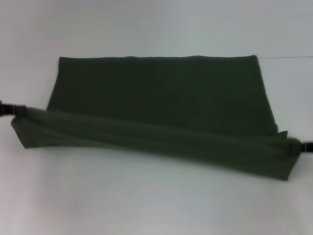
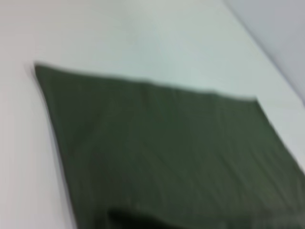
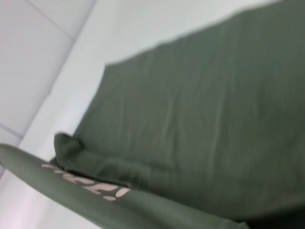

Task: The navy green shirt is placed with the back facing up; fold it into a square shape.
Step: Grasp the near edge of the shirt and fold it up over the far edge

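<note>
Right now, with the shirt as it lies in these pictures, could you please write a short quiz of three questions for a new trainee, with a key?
1. True or false: the navy green shirt lies fully flat on the white table.
2. Which tools hold the lifted near edge?
A. only the left tool
B. only the right tool
C. both, one at each end
3. Fill in: in the right wrist view, pale ______ shows on the raised fabric.

Key
1. False: the near edge is lifted in a long band across the front.
2. C: the left tool and the right tool each stand at one end of the band.
3. lettering.
</note>
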